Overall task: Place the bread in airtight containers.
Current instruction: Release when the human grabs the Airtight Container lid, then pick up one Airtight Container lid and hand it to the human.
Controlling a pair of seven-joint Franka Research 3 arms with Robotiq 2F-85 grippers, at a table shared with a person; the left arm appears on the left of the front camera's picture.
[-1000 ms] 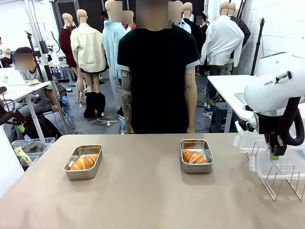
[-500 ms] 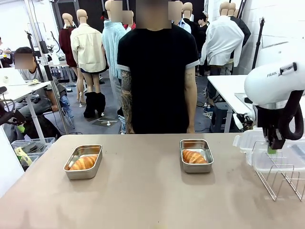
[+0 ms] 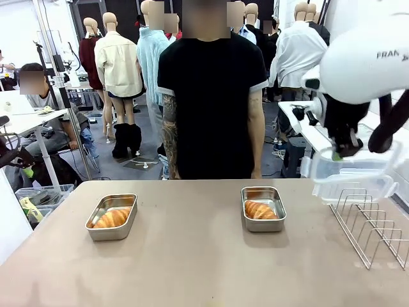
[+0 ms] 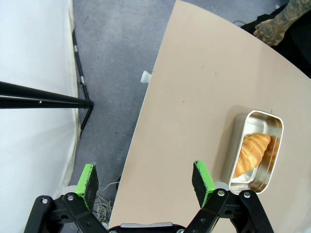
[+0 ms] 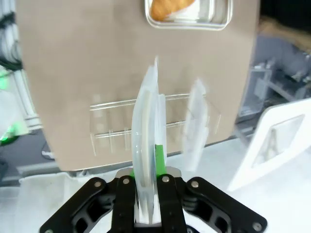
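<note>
Two steel airtight containers sit open on the tan table, each with bread in it. The left container holds one croissant, and the right container holds another croissant. My right gripper hangs high at the right, shut on a clear plastic lid. The right wrist view shows that lid edge-on between the right gripper fingers, with a container and its croissant far below. My left gripper stands open over the table's edge, near a container with its croissant.
A wire rack stands on the table at the right, under the lifted lid. A person in a black shirt stands at the far side; a hand shows by the table's edge.
My right arm has risen and shifted slightly left, lifting the clear lid up out of the wire rack. The containers, the croissants and the person have not moved.
</note>
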